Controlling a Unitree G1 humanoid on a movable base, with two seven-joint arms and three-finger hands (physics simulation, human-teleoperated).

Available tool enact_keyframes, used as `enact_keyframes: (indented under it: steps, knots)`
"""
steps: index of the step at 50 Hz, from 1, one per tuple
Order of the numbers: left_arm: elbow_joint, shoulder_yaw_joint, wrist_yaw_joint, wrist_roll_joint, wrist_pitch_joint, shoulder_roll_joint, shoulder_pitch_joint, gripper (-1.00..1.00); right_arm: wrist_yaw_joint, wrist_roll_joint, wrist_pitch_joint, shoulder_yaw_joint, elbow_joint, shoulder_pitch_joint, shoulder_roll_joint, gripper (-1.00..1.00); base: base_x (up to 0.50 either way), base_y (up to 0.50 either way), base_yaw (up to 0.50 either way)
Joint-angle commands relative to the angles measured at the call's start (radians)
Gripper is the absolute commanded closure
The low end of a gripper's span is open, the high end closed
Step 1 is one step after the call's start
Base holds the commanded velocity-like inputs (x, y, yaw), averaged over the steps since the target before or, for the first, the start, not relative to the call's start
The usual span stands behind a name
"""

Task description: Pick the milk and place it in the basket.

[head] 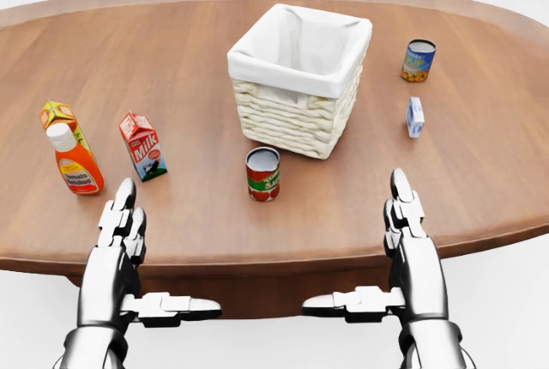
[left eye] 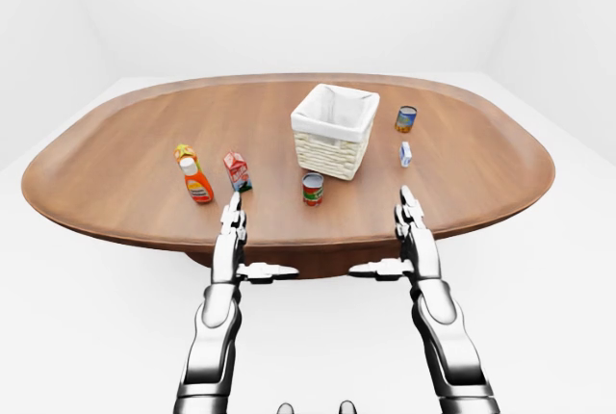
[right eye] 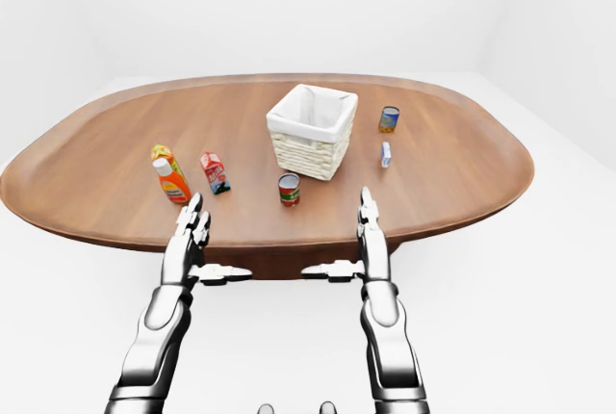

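The milk point(head: 142, 146) is a small red carton with "Milk" printed on it, standing upright on the left part of the wooden table point(head: 480, 172) in the head view. The basket point(head: 300, 77) is white wicker with a white cloth liner, in the middle of the table, up and to the right of the milk. My left hand point(head: 120, 227) hovers open over the table's near edge, just below the milk and apart from it. My right hand point(head: 405, 214) is open too, lower right of the basket. Both hold nothing, fingers straight, thumbs pointing inward.
An orange bottle point(head: 75, 163) and a yellow-orange carton point(head: 58, 116) stand left of the milk. A red-and-green can point(head: 262, 173) sits just below the basket. A blue-and-yellow can point(head: 418, 60) and a small blue-white carton point(head: 414, 117) stand right of the basket.
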Motion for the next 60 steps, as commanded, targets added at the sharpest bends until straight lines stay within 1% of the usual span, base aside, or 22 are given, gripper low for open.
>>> enact_keyframes:
  steps: [1, 2, 3, 6, 7, 8, 9, 10, 11, 12, 14, 18, 19, 20, 22, 28, 37, 42, 44, 47, 51, 60]
  knots:
    - [0.061, 0.019, 0.003, 0.030, -0.015, 0.014, -0.029, -1.00, 0.011, -0.087, 0.014, 0.051, -0.281, 0.101, -0.006, -1.00, 0.00, 0.00, 0.00]
    - [0.075, 0.021, 0.026, 0.052, -0.044, 0.016, -0.032, -1.00, 0.027, -0.104, 0.014, 0.069, -0.321, 0.127, -0.013, -1.00, 0.00, 0.00, 0.00]
    - [0.071, 0.021, 0.037, 0.062, -0.047, 0.015, -0.031, -1.00, 0.044, -0.125, 0.014, 0.081, -0.344, 0.144, -0.021, -1.00, 0.00, 0.00, 0.00]
    - [0.051, 0.020, 0.015, 0.041, -0.034, 0.014, -0.021, -1.00, 0.074, -0.191, 0.014, 0.111, -0.344, 0.174, -0.039, -1.00, 0.00, 0.00, 0.00]
    - [0.038, 0.026, 0.022, 0.035, -0.069, 0.010, -0.012, -1.00, 0.105, -0.181, 0.009, 0.115, -0.334, 0.194, -0.053, -1.00, 0.00, 0.00, 0.00]
    - [0.037, 0.026, 0.023, 0.034, -0.072, 0.011, -0.012, -1.00, 0.100, -0.187, 0.014, 0.108, -0.339, 0.196, -0.038, -1.00, 0.00, 0.00, 0.00]
    - [0.047, 0.032, 0.084, 0.088, -0.089, 0.014, -0.013, -1.00, 0.110, -0.163, -0.026, 0.102, -0.332, 0.201, -0.035, -1.00, 0.00, 0.00, 0.00]
    - [0.048, 0.034, 0.099, 0.099, -0.089, 0.016, -0.011, -1.00, 0.140, -0.149, -0.115, 0.104, -0.317, 0.215, -0.048, -1.00, 0.00, 0.00, 0.00]
    - [0.042, 0.037, 0.104, 0.097, -0.089, 0.015, -0.008, -1.00, 0.143, -0.157, -0.129, 0.099, -0.324, 0.221, -0.045, -1.00, 0.00, 0.00, 0.00]
    - [0.021, 0.036, 0.094, 0.088, -0.089, 0.015, 0.001, -1.00, 0.136, -0.170, -0.114, 0.091, -0.335, 0.222, -0.037, -1.00, 0.00, 0.00, 0.00]
    - [-0.017, 0.034, 0.065, 0.058, -0.089, 0.013, 0.020, -1.00, 0.115, -0.214, -0.159, 0.090, -0.333, 0.229, -0.033, -1.00, 0.00, 0.00, 0.00]
    - [-0.079, 0.039, 0.067, 0.041, -0.089, 0.007, 0.041, -1.00, 0.122, -0.218, -0.160, 0.097, -0.359, 0.249, -0.031, -1.00, 0.00, 0.00, 0.00]
    - [-0.131, 0.030, 0.003, -0.026, -0.089, 0.006, 0.064, -1.00, 0.119, -0.240, -0.160, 0.109, -0.363, 0.263, -0.039, -1.00, 0.00, 0.00, 0.00]
    - [-0.156, 0.029, -0.010, -0.038, -0.089, 0.006, 0.076, -1.00, 0.114, -0.248, -0.160, 0.111, -0.366, 0.269, -0.035, -1.00, 0.00, 0.00, 0.00]
    - [-0.181, 0.027, 0.013, 0.001, -0.089, 0.003, 0.090, -1.00, 0.118, -0.246, -0.160, 0.118, -0.380, 0.281, -0.039, -1.00, 0.00, 0.00, 0.00]
    - [-0.328, 0.011, -0.005, 0.004, -0.089, -0.003, 0.157, -1.00, 0.125, -0.235, -0.160, 0.115, -0.439, 0.300, -0.039, -1.00, 0.00, 0.00, 0.00]
    - [-0.395, 0.003, -0.010, 0.030, -0.089, -0.009, 0.191, -1.00, 0.129, -0.223, -0.160, 0.086, -0.546, 0.314, -0.031, -1.00, 0.00, 0.00, 0.00]
    - [-0.515, -0.016, -0.023, 0.030, -0.072, -0.012, 0.251, -1.00, 0.137, -0.224, -0.160, 0.080, -0.582, 0.315, -0.027, -1.00, 0.00, 0.00, 0.00]
    - [-0.533, -0.018, -0.027, 0.028, -0.070, -0.011, 0.259, -1.00, 0.138, -0.225, -0.160, 0.081, -0.589, 0.319, -0.027, -1.00, 0.00, 0.00, 0.00]
    - [-0.495, -0.011, -0.021, 0.036, -0.085, -0.011, 0.239, -1.00, 0.142, -0.219, -0.160, 0.079, -0.597, 0.316, -0.026, -1.00, 0.00, 0.00, 0.00]
    - [-0.470, -0.004, -0.012, 0.039, -0.075, -0.012, 0.220, -1.00, 0.153, -0.188, -0.160, 0.062, -0.616, 0.304, -0.023, -1.00, 0.00, 0.00, 0.00]
    - [-0.465, -0.010, -0.024, 0.028, -0.085, -0.011, 0.229, -1.00, 0.166, -0.160, -0.160, 0.047, -0.649, 0.301, -0.015, -1.00, 0.00, 0.00, 0.00]
